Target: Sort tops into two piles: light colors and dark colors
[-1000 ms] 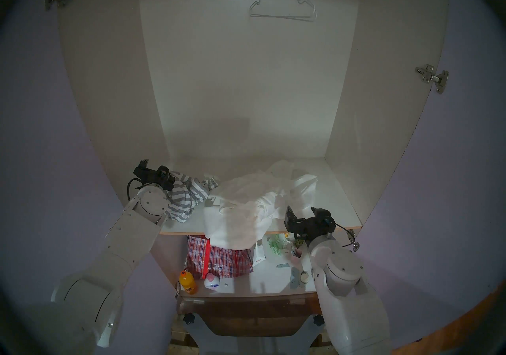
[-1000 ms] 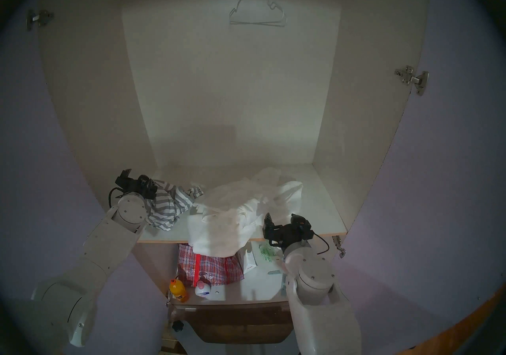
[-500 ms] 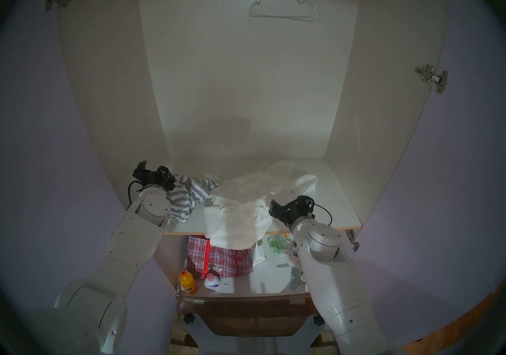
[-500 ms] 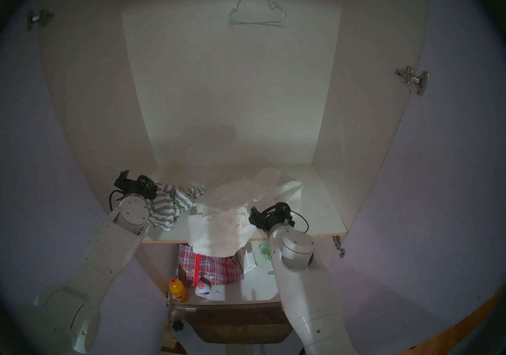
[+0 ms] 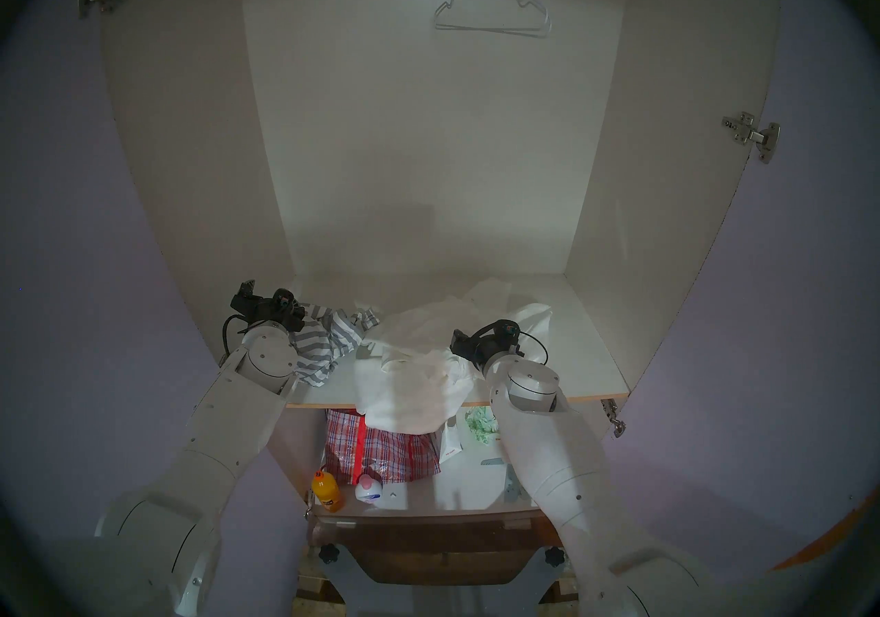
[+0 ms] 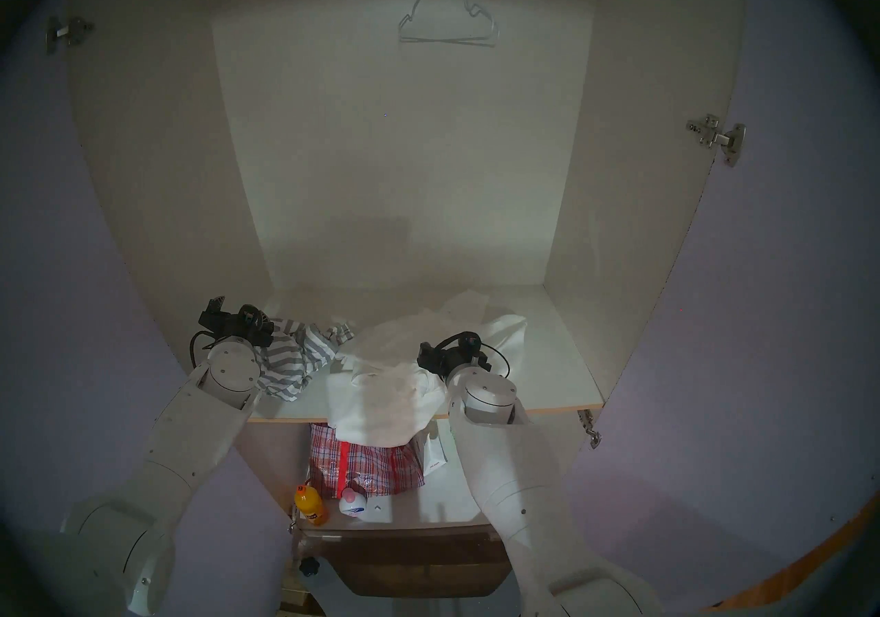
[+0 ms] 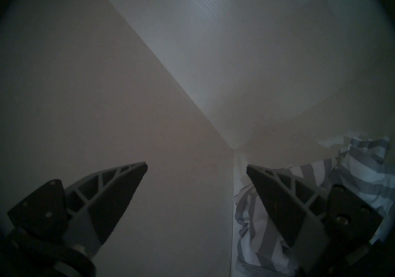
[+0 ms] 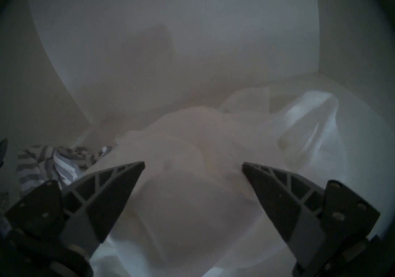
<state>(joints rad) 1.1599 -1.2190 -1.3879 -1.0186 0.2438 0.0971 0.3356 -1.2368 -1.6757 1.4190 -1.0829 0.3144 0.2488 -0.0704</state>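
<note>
So the sort looks mostly done to me: the striped top [image 5: 319,347] sits bunched at the left end of the wardrobe shelf [image 5: 578,354], and the white heap [image 5: 419,363] fills the middle, well clear of the right wall. The piles nearly touch where a striped sleeve pokes toward the white stuff. The right gripper [image 8: 192,165] hovers right over the white heap, jaws wide apart with nothing in them, so I'd guess it's about to tidy that pile. Next move probably wants a low pinch on the pile's middle, since part of the heap hangs over the shelf edge above the red checked bag [image 5: 381,451] and could slide off. The heap's long axis runs front-left to back-right; the striped top lies roughly front to back. The left gripper [image 7: 196,166] is spread open too, empty, pointed into the back left corner.
</note>
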